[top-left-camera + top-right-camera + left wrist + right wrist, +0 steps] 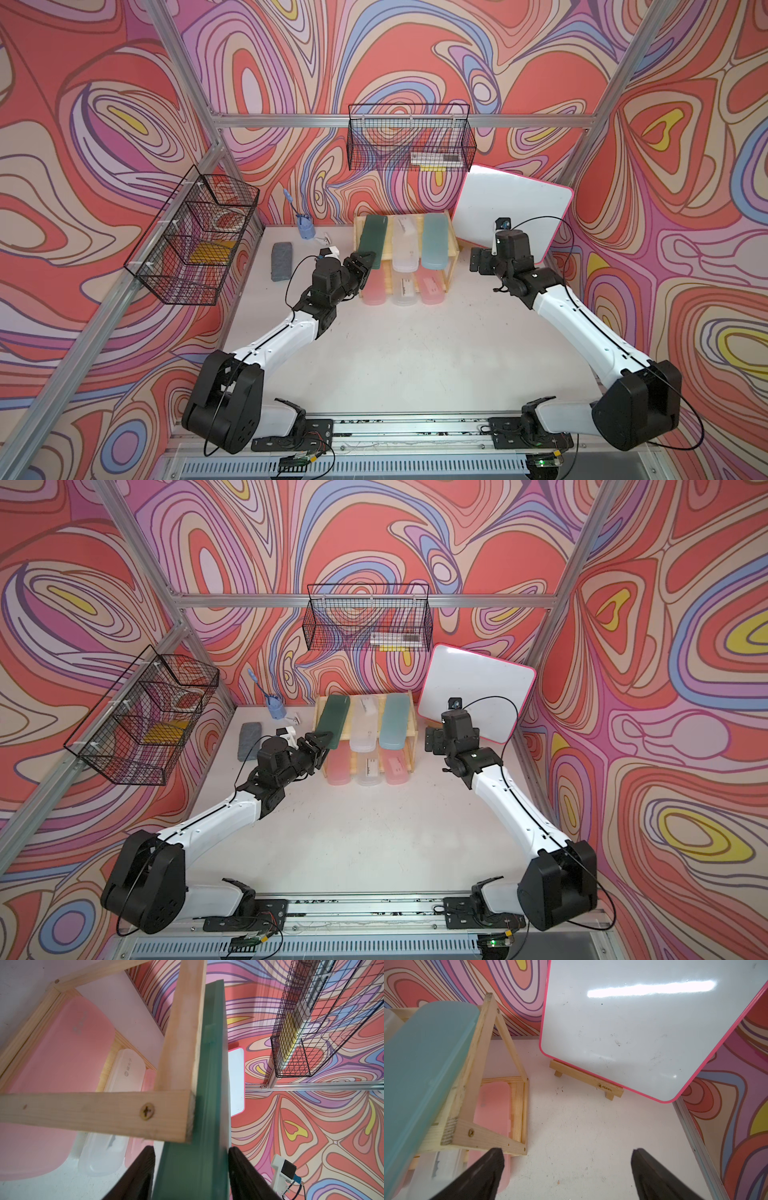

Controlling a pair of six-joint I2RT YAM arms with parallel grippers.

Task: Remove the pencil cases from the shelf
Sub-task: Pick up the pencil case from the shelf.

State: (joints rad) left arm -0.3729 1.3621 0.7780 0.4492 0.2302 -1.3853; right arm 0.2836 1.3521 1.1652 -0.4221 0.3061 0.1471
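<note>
The wooden shelf (454,237) stands at the back of the table. Its top tier carries a dark green pencil case (376,235), a frosted clear one (405,245) and a teal one (435,241). On the lower tier lie a pink case (374,291), a clear one (403,291) and a second pink one (430,286). My left gripper (368,259) is closing on the near end of the dark green case (212,1064), one finger at each flat side. The right gripper (478,259) hangs open and empty right of the shelf, beside the teal case (421,1068).
A pink-rimmed whiteboard (515,216) on a small wooden easel leans just behind the right gripper. A grey felt block (281,257) and a blue cup (306,228) sit left of the shelf. Black wire baskets hang on the left wall (195,245) and back wall (411,141).
</note>
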